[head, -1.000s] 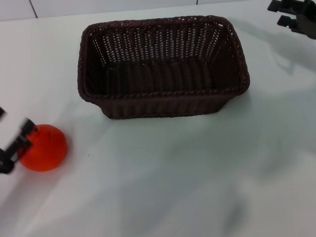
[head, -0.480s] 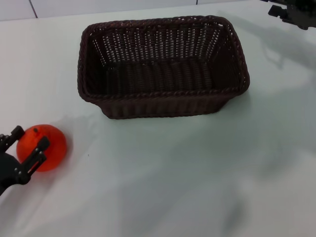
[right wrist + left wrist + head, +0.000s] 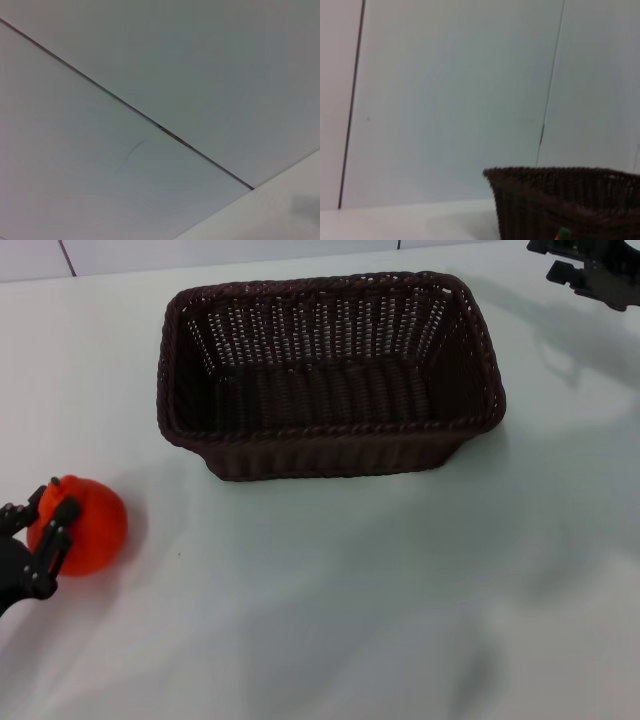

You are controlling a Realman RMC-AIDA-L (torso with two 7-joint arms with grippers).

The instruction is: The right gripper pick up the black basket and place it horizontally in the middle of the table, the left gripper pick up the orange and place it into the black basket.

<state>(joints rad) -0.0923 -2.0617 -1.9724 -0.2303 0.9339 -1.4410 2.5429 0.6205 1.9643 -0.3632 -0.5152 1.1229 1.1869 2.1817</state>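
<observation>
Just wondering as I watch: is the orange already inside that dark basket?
No, the orange sits on the white table well outside the empty black basket, with the left hand around it.

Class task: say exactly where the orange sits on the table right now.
In the head view, the orange sits on the table's near left side, in front and left of the black basket, with the left gripper around it.

Left gripper (image 3: pixel 38 532) cut by frame edge, covering the orange's (image 3: pixel 88 525) near side. Right gripper (image 3: pixel 592 270) mostly out of frame; finger spacing unreadable.
</observation>
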